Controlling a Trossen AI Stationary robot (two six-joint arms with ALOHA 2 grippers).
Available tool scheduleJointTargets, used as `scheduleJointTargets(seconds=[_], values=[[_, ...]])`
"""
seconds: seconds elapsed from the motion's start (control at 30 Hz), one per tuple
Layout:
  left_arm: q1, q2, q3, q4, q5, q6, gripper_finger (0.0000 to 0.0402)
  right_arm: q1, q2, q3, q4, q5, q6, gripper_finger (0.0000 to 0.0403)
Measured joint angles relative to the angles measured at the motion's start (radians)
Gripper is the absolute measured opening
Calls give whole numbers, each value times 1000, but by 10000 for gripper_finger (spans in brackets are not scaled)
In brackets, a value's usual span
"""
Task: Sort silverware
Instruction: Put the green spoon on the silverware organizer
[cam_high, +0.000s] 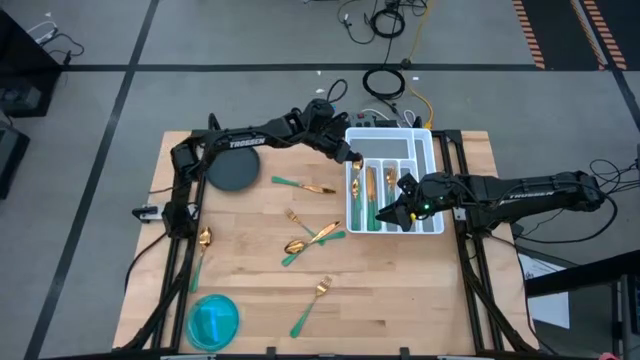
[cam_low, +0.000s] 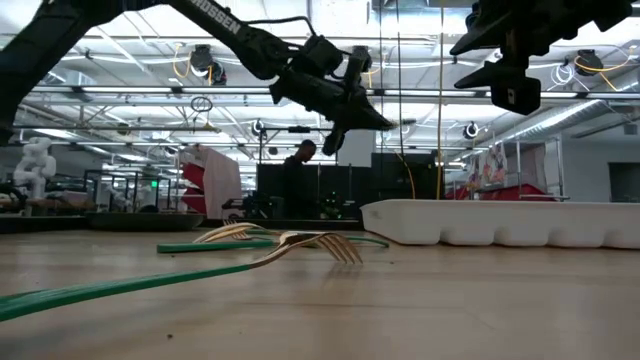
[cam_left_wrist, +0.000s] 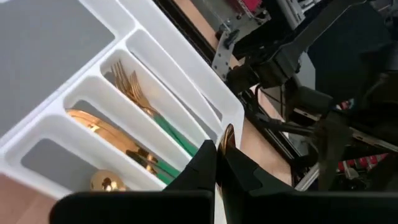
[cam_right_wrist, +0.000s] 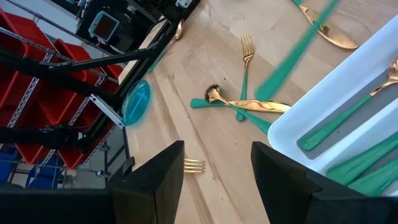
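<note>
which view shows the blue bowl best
The high view: the blue bowl shows whole from above, at the table's near-left corner. The right wrist view catches it small and edge-on by the table's edge. The low and left wrist views do not show it.

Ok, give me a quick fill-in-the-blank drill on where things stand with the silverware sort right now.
1. The left claw is shut on a gold-headed piece of silverware above the white ____.
2. The right claw hangs over the tray with its jaws ____.
3. The blue dish sits near the table's ____ side.

Missing words: tray; open; left
</note>
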Motion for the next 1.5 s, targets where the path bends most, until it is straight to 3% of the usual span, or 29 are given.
scheduleJointTargets(seconds=[0.47, 0.6, 0.87, 1.2, 1.5], values=[[-4, 163, -1, 34, 4, -1, 6, 0, 0, 0, -2, 0, -4, 178], [-9, 166, 1, 94, 10, -13, 6, 0, 0, 0, -2, 0, -14, 178], [-40, 173, -1, 117, 62, -207, 6, 0, 0, 0, -2, -1, -14, 178], [-34, 172, -1, 53, 101, -338, 6, 0, 0, 0, -2, -1, -26, 178], [-14, 172, -1, 25, 129, -360, 6, 0, 0, 0, -2, -1, -26, 178]])
